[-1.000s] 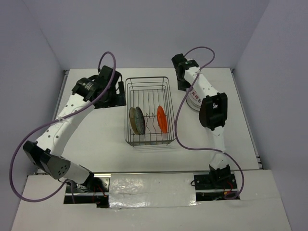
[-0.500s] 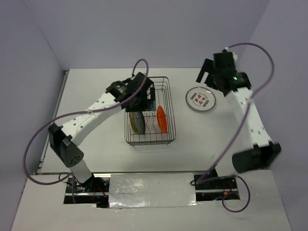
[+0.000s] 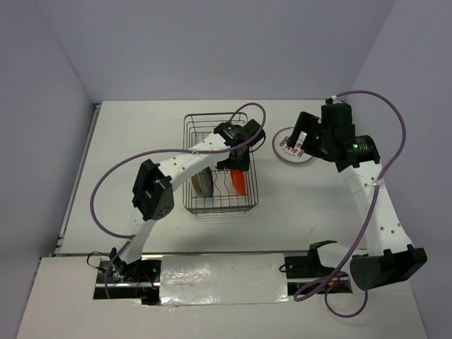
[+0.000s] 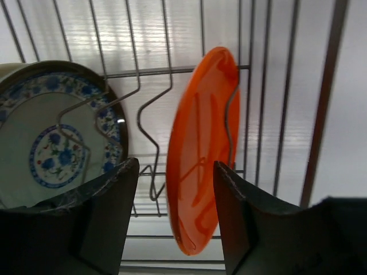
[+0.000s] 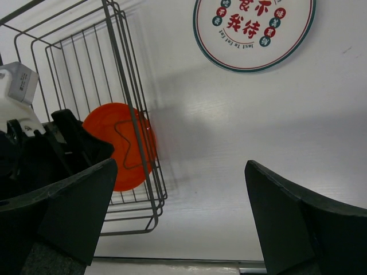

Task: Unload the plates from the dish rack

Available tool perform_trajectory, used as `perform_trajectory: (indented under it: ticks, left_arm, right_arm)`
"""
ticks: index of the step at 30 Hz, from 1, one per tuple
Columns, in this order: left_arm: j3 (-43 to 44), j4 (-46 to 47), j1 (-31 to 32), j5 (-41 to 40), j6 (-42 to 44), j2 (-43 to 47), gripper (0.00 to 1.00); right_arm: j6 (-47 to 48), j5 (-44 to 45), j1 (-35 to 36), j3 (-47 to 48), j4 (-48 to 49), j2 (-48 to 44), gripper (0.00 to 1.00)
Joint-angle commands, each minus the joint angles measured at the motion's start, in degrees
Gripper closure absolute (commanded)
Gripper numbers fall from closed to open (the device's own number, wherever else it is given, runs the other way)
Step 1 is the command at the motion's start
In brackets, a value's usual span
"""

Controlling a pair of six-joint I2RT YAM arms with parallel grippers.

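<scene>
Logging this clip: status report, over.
Left gripper open over orange plate in dish rack. Right gripper open, empty. Printed plate on table. Divider wire across orange plate.

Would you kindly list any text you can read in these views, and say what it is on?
"我待": large red characters on the white printed plate; the row above is cut off by the frame edge.
Small Latin line beneath them and the coloured rim dots: too small to read.

My top camera looks down from above and behind my 2 bases, taking in the whole counter [image 3: 141, 141]. My left wrist camera is very close, peering into the dish rack [image 4: 172, 70] at the orange plate [image 4: 200, 154]. My right wrist camera looks down from farther off. All 3 views share that plate.
</scene>
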State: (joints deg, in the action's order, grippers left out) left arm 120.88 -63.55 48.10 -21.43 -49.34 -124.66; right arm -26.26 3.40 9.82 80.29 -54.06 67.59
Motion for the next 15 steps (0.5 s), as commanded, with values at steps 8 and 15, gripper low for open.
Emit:
perform_trajectory:
  ticks: [8,15]
  left_arm:
    - [8.57,-7.64,1.74,-6.51,-2.07,-0.23,0.64]
    - [8.85,-7.38,1.74,-7.57,-2.69,3.72,1.00]
  right_arm:
    - [2.44,-0.94,0.28,2.59,0.01,-2.56,0.00]
    - [2.71,-1.64,0.28,2.50,0.98,-1.94,0.00]
